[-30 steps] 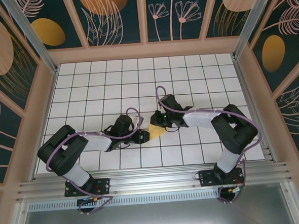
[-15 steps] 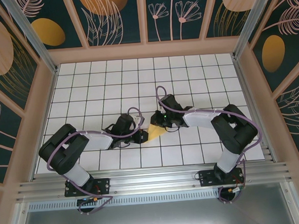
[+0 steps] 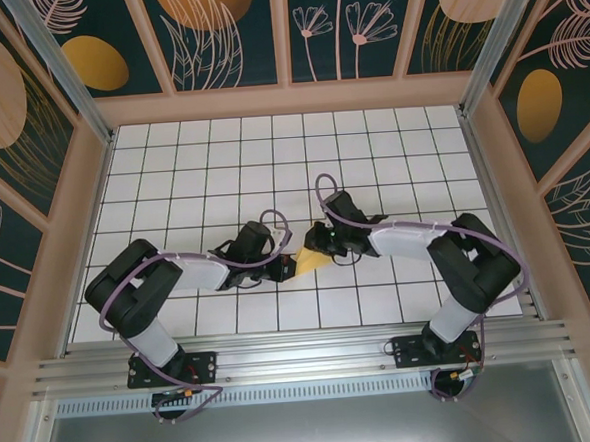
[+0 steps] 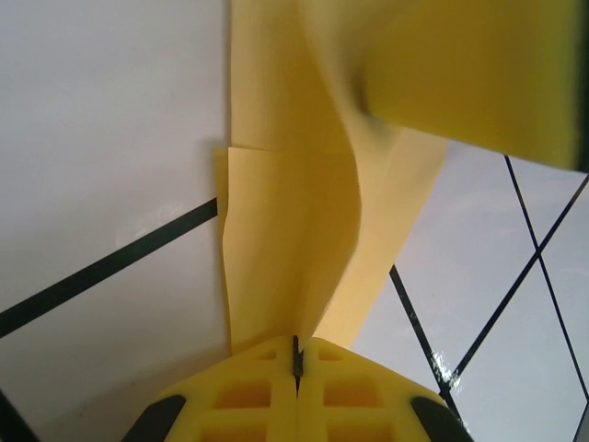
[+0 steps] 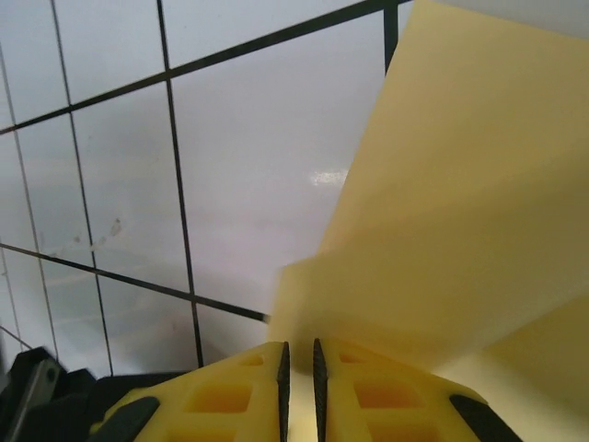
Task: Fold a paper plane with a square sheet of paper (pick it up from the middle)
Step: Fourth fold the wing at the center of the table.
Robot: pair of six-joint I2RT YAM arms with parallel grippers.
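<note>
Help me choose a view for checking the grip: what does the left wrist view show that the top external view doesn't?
Left wrist: the left fingers pinched shut on the folded yellow paper, its layers and creases up close. Top external: the left arm and right arm meeting at the paper over the tiled table. Shared: the paper and black-lined white tiles.

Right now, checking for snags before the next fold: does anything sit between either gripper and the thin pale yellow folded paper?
Nothing visible does. The left gripper is shut on the thin pale yellow folded paper, and the right gripper is slightly open over it; white gridded table lies beneath.
</note>
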